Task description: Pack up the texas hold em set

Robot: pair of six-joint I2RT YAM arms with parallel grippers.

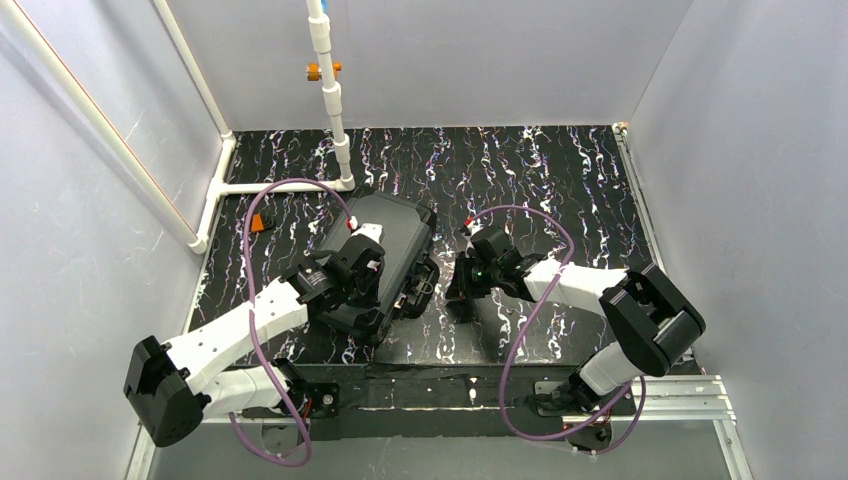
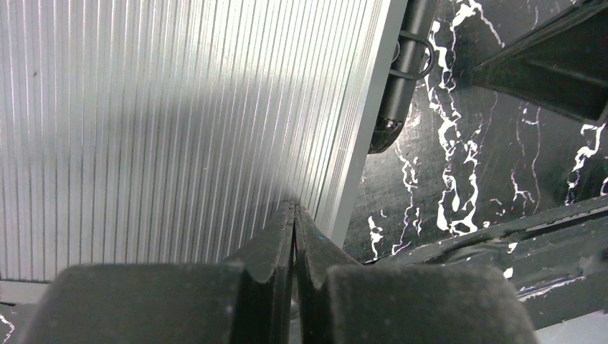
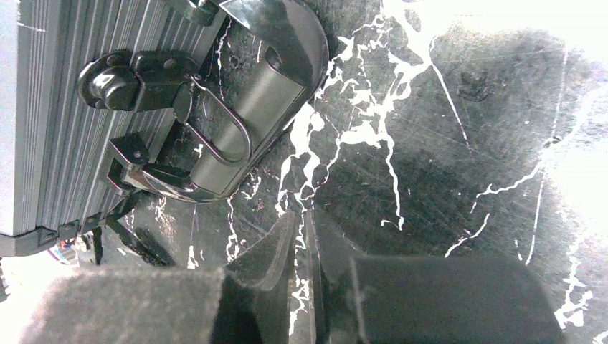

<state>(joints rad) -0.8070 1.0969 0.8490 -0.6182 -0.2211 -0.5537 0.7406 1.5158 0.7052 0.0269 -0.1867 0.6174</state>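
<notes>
Black marbled table (image 1: 560, 180) holds the closed case (image 1: 385, 240), both arms reaching to it from the near edge. Risk: right gripper (image 3: 301, 218), almost together and empty, low just right of the case handle (image 3: 244, 122), could shove the case sideways. Left gripper (image 2: 295, 211), pinched together, sits tip-down on the ribbed lid.

case (image 1: 400, 235) interior hidden, lid (image 2: 179, 129) cut off at edges
</notes>
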